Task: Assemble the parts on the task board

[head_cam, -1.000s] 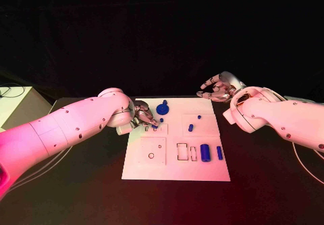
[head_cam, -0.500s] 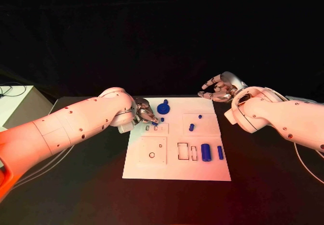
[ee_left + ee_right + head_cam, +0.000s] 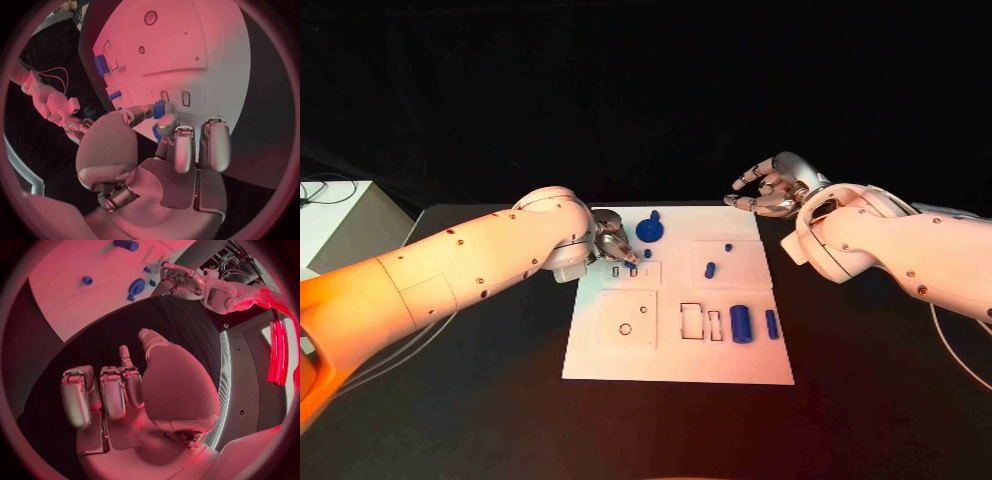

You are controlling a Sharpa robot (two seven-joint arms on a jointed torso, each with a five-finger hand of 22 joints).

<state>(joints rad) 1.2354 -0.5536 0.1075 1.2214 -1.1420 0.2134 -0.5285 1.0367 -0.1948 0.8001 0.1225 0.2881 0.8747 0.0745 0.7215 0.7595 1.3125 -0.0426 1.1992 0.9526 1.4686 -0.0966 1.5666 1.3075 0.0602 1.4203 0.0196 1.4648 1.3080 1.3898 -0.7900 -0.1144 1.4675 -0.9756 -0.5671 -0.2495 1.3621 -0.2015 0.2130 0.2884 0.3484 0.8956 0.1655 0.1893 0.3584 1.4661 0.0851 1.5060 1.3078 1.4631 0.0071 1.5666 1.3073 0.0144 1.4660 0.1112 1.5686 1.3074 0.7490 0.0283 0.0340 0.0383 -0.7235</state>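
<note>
My left hand (image 3: 610, 247) pinches a small blue part (image 3: 160, 107) over the board's (image 3: 678, 360) far-left slots (image 3: 625, 271) (just below its fingertips), while my right hand (image 3: 772, 190) hovers empty, fingers apart, beyond the far edge.

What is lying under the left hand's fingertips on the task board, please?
The left hand pinches a small blue part over two slots of the white task board. The part's lower end is covered.
</note>
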